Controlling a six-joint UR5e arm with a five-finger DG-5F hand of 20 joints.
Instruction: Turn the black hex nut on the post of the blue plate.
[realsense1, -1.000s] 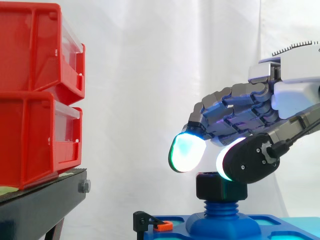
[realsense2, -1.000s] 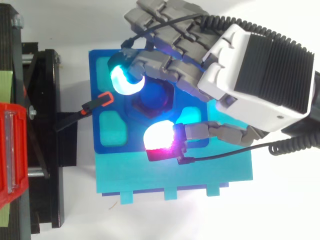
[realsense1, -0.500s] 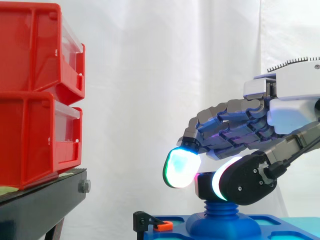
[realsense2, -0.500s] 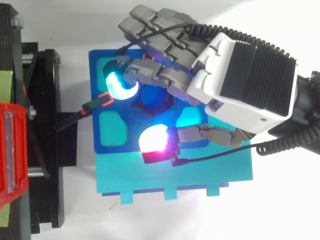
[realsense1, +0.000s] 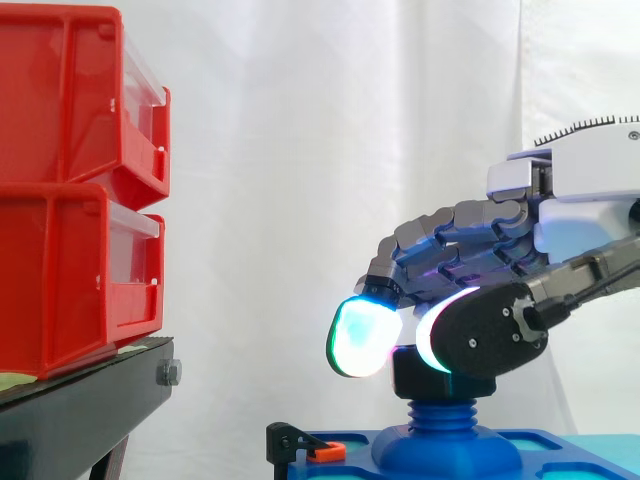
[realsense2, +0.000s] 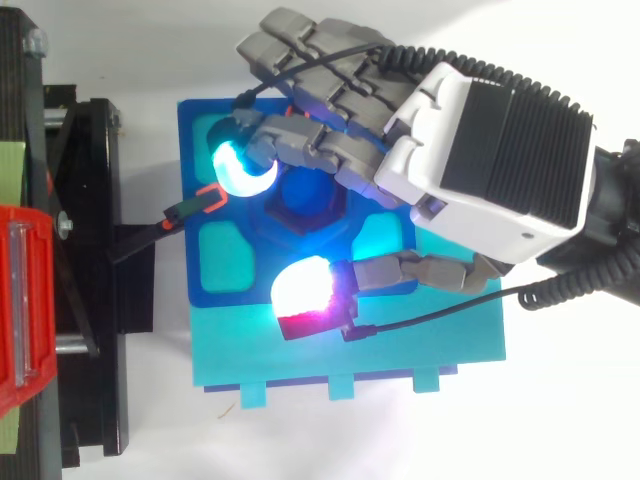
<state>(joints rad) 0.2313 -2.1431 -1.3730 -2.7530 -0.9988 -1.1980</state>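
Nearest in the side view is the thumb (realsense1: 480, 340), its pad glowing white along the edge and sitting across the front of the black nut (realsense1: 413, 383). The nut is on the blue threaded post (realsense1: 440, 416) that stands up from the middle of the blue plate (realsense2: 198, 125), which lies on a teal base (realsense2: 350, 350). The hand (realsense2: 470, 140) comes in from the right and arches over the nut with its fingers (realsense2: 330, 150) spread wide round it: from above, one cyan pad (realsense2: 240, 167) is at the nut's far left corner and the magenta thumb pad is on the opposite side. A black clamp with an orange tip (realsense2: 205, 198) meets the plate's left edge. Further left, two stacked red bins (realsense1: 60, 200) rest on a black stand (realsense1: 80, 410), with a white curtain (realsense1: 300, 150) behind
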